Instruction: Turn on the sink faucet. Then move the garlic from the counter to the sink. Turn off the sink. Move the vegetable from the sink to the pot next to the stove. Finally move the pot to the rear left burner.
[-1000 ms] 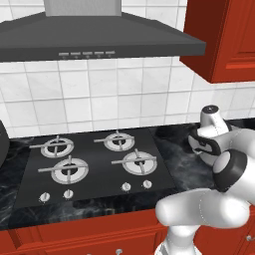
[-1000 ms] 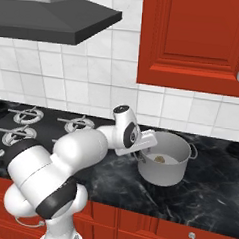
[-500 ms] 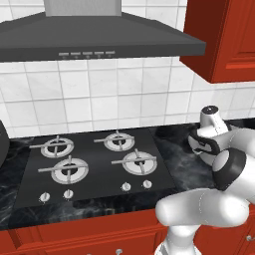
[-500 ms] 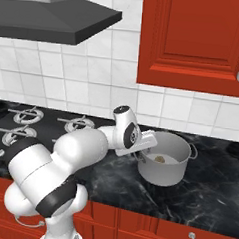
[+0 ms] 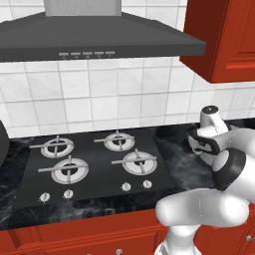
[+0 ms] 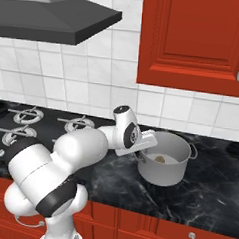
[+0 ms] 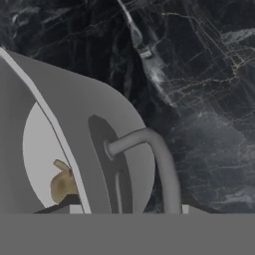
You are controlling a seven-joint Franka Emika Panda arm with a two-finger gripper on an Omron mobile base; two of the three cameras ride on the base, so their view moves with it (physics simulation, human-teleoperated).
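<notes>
Nothing has visibly moved; gripper sits at the pot rim, garlic inside, finger state unclear, no writing legible.

End effector: jaws hidden behind hand and pot rim in right base view, grip can't tell. Garlic part-hidden by pot wall in hand view; pot cut off at left edge. Stove far-left corner covered by dark object, unidentifiable.
</notes>
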